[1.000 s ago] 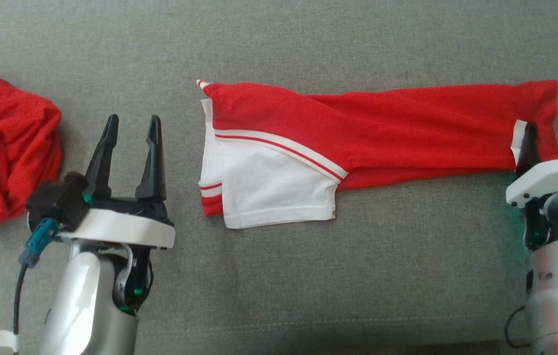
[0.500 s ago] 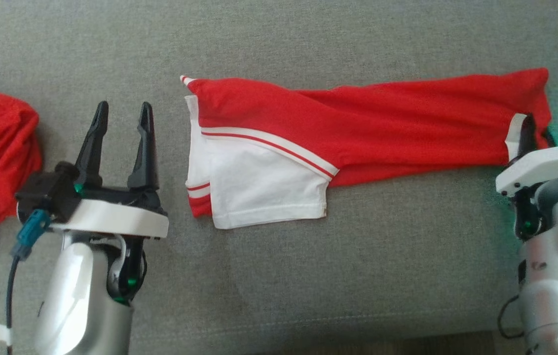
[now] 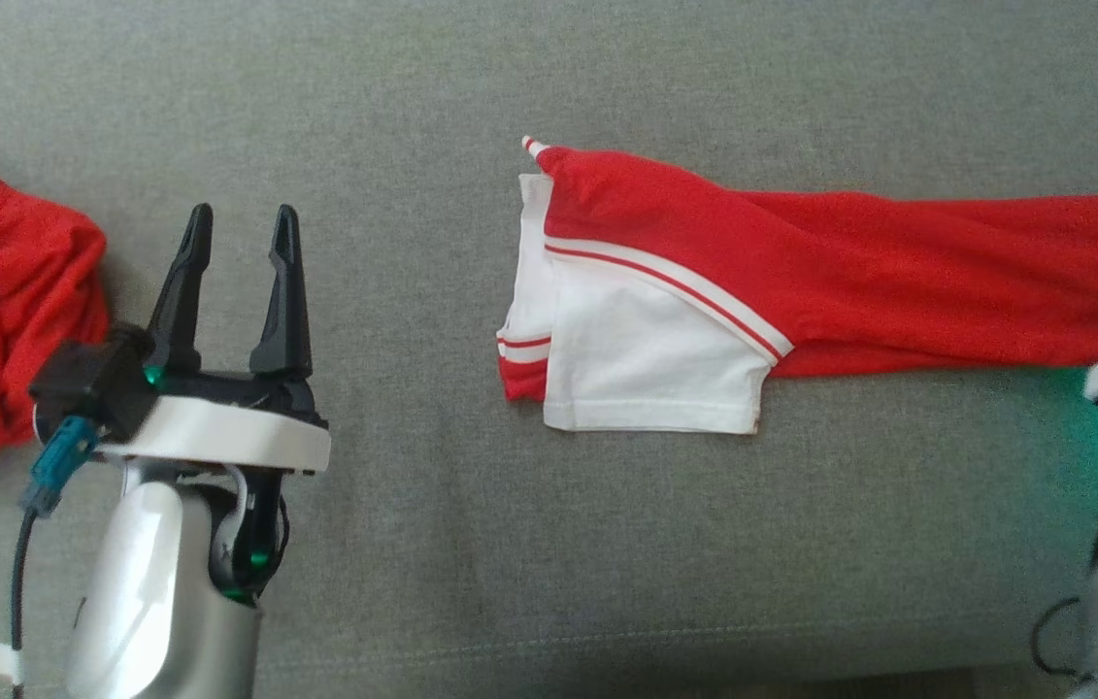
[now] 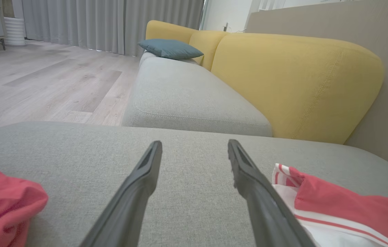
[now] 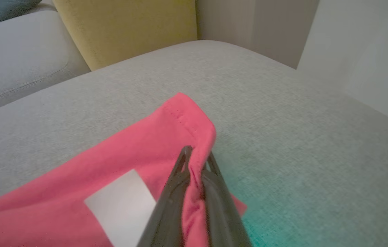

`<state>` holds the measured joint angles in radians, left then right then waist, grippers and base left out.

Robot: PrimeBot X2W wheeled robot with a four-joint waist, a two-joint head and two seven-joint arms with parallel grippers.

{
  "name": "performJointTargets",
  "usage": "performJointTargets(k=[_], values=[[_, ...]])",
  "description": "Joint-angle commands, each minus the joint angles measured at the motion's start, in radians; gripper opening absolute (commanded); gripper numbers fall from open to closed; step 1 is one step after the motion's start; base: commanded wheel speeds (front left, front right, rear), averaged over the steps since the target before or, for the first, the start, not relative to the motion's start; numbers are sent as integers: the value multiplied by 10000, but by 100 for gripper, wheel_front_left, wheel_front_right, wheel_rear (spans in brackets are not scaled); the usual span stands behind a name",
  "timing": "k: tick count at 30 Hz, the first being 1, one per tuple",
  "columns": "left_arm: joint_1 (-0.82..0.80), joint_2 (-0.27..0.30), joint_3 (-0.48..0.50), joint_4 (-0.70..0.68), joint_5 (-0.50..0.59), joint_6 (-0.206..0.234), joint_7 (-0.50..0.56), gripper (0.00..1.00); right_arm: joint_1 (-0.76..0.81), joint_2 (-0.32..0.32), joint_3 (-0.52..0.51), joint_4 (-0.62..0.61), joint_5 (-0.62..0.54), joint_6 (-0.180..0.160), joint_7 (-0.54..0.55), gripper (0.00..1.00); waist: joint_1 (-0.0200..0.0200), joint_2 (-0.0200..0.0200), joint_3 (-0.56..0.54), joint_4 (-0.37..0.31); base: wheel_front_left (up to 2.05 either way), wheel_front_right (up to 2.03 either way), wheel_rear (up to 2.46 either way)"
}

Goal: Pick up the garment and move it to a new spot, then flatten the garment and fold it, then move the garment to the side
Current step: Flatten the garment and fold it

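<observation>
while the left gripper (image 3: 243, 214) hovers spread wide, the right gripper (image 5: 199, 155) pinches the hem of the red garment (image 3: 898, 272).

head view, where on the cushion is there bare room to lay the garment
Bare: the near strip of cushion below the garment, the far strip above it, and the gap between it and the left gripper. Crowded: the left edge with the red cloth heap, and the right end, where the right gripper pinches the garment.
</observation>
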<state>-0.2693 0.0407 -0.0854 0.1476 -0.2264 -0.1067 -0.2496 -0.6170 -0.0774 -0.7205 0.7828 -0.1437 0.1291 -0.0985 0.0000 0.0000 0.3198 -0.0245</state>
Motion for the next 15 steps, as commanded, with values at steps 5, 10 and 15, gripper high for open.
performJointTargets(k=[5,10,15], values=[[67,95,204,-293,-194,73,-122,100,-631,232,746,-214,79,16,-190,0,0,0,-436,73,0,0,0],[291,95,52,-229,-381,193,-122,100,-762,266,2520,196,1566,16,-163,0,0,0,-1052,164,0,0,0],[598,95,-96,-208,-582,364,-122,100,-478,269,4956,85,3818,16,93,0,0,0,-1666,298,0,0,0]])
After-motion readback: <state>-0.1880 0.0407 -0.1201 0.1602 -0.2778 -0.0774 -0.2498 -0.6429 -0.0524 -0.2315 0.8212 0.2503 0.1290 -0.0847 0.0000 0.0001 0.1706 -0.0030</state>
